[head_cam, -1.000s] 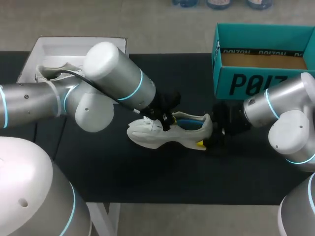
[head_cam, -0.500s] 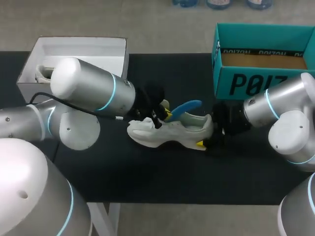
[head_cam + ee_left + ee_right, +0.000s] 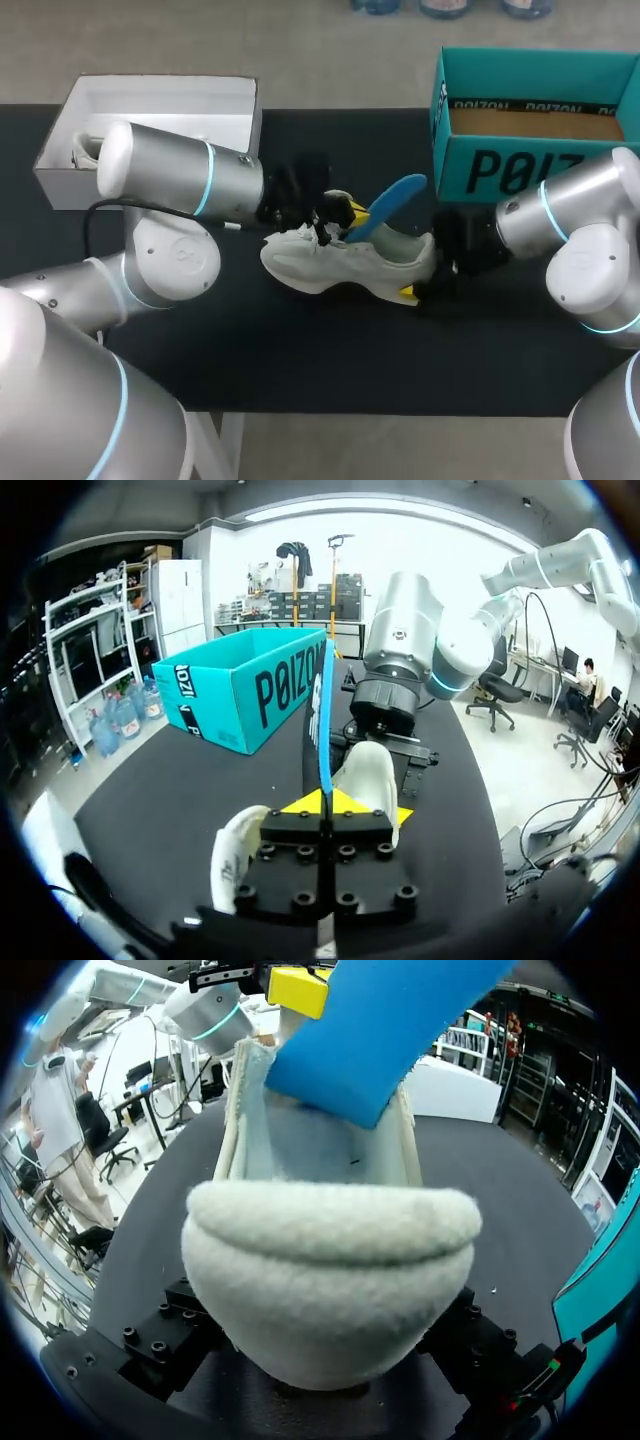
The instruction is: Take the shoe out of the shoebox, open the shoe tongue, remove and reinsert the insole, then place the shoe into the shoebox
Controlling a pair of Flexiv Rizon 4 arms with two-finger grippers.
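table (image 3: pixel 300 380): black matte top, runs across the whole head view | white box (image 3: pixel 165 79): open-topped, shallow, sits on the table's far left corner, long side along the far edge | in box: pale shoe-like item (image 3: pixel 85 152) at its left end, partly hidden, cannot tell more

shoe (image 3: pixel 340 268) mid-table | insole (image 3: pixel 390 203) above shoe | shoebox (image 3: pixel 500 172) right-rear | second box (image 3: pixel 180 100) left-rear
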